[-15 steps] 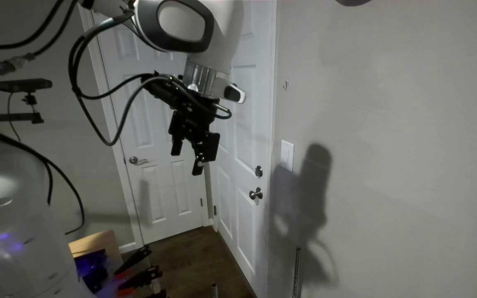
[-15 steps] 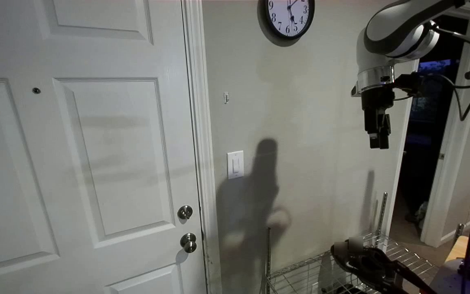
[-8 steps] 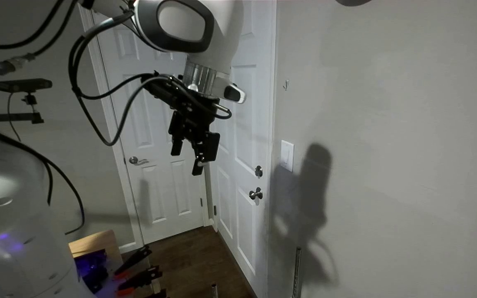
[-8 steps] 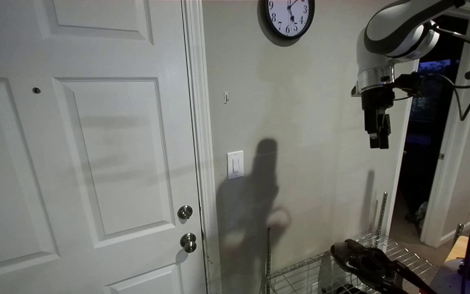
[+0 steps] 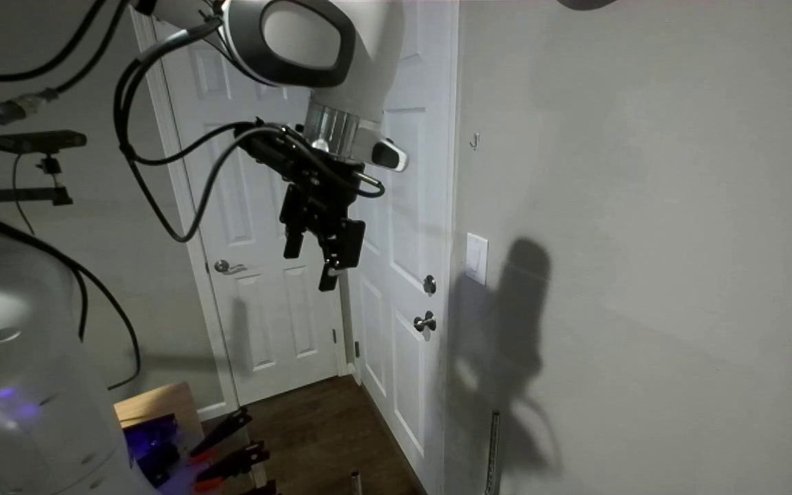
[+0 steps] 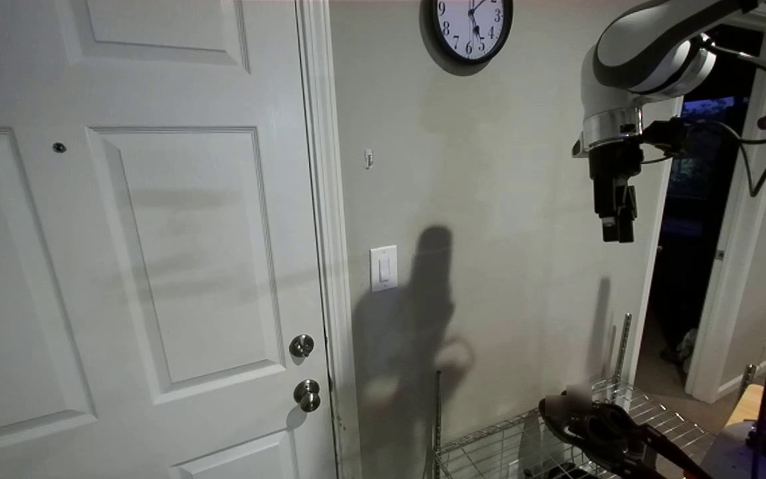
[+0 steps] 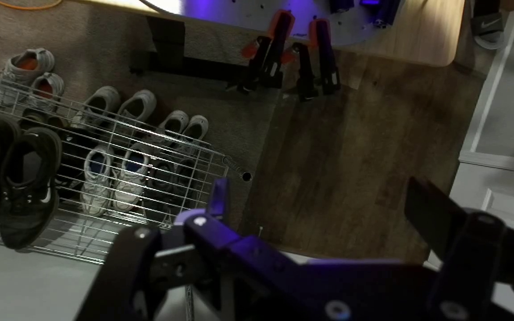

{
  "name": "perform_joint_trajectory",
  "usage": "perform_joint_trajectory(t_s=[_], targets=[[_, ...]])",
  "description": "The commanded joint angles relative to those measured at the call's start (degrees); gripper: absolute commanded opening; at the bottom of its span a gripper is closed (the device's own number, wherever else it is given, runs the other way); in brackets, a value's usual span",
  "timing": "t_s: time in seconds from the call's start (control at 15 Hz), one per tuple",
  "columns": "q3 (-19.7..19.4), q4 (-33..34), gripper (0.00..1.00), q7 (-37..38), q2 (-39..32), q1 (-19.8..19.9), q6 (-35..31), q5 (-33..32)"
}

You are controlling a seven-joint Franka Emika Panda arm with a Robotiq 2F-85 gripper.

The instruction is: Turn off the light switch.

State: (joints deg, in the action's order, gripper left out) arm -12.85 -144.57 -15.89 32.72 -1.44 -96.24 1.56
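The light switch (image 5: 476,258) lies at 3 o'clock from the gripper (image 5: 310,268) in an exterior view — well apart, upright on the wall (image 5: 643,275), its long axis running 12 to 6. In an exterior view its paddle (image 6: 384,269) lies a little below 9 o'clock from the fingers (image 6: 624,229). The wrist view does not show the switch, but there the fingers stand apart with nothing between them; in both exterior views they hang toward 6 o'clock, not at the wall. My judgement: the press is not yet begun, and the one Panda arm (image 6: 629,53) must carry across to the wall and likely turn at the wrist so a fingertip meets the paddle. Which end of the paddle is pressed in is too small to tell.

The wire shelf (image 6: 486,432) holds shoes: in the wrist view, black sneakers (image 7: 29,200) with a white swoosh sit on it toward 9 o'clock, while white sneakers (image 7: 128,189) with blue insoles show through the wires — probably on a level below.
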Motion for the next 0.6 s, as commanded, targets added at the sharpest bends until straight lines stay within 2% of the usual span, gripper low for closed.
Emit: perform_joint_trajectory(t_s=[0.0, 0.27, 0.53], targets=[[1.7, 0.4, 1.0, -1.2, -0.9, 1.1, -0.4, 0.8], [3.3, 2.0, 1.0, -2.6, -4.8, -0.7, -4.3, 1.2], [6.3, 4.5, 1.0, -5.1, -12.1, -4.5, -12.7, 2.8]])
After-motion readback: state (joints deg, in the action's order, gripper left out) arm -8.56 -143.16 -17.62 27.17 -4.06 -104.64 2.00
